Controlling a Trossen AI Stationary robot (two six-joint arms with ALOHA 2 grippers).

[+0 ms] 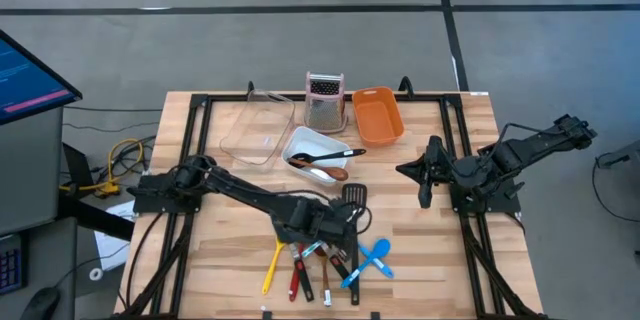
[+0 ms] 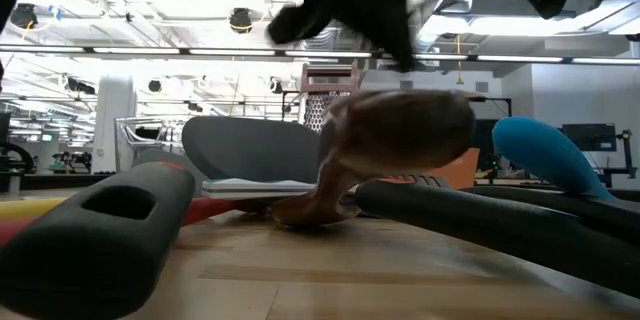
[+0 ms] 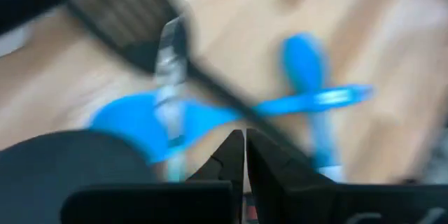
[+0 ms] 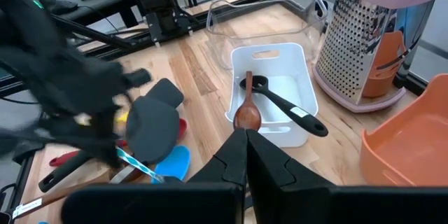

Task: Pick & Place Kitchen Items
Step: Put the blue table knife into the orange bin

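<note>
1. Wooden table [image 1: 420, 260] fills our high view; beyond it, grey floor.
2. We see the left gripper [image 1: 345, 222], fingers pressed together on nothing, over the kitchen items [image 1: 325, 265] fanned lengthwise at the near edge, far nearer than the right gripper [image 1: 425, 172], likewise closed and empty.

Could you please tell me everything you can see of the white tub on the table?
The white tub is a small rectangular bin that looks like plastic, with rounded corners and a slot handle in one end wall. It sits upright and open on the wooden table, between the clear tub and the orange tub, just in front of the box grater. Inside lie a wooden spoon and a black utensil, whose handle sticks out over the rim.
</note>
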